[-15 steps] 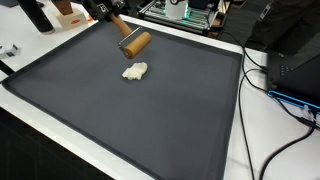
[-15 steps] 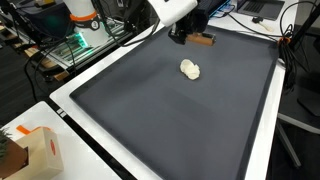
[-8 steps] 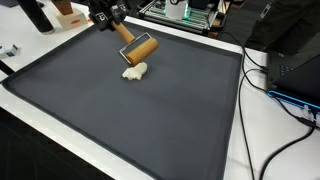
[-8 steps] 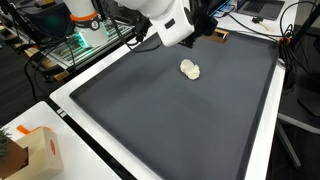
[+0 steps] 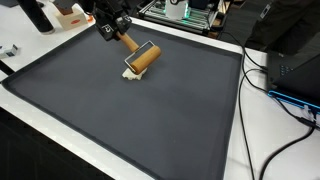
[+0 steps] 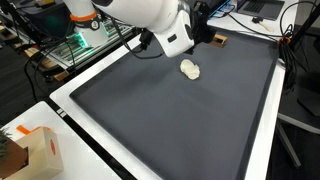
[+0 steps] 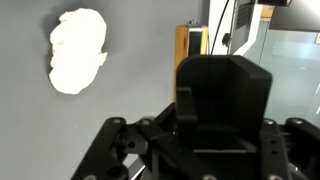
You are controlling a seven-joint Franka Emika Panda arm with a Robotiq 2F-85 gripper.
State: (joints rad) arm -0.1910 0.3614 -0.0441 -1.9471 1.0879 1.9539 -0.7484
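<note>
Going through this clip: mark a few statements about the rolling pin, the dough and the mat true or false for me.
1. The hand is shut on the handle of a wooden rolling pin. True.
2. Two lumps of dough lie on the mat. False: only one pale dough lump lies there.
3. The mat is dark grey. True.
4. The cardboard box stands on the mat. False: the cardboard box stands off the mat, on the white table beside a corner of it.
</note>
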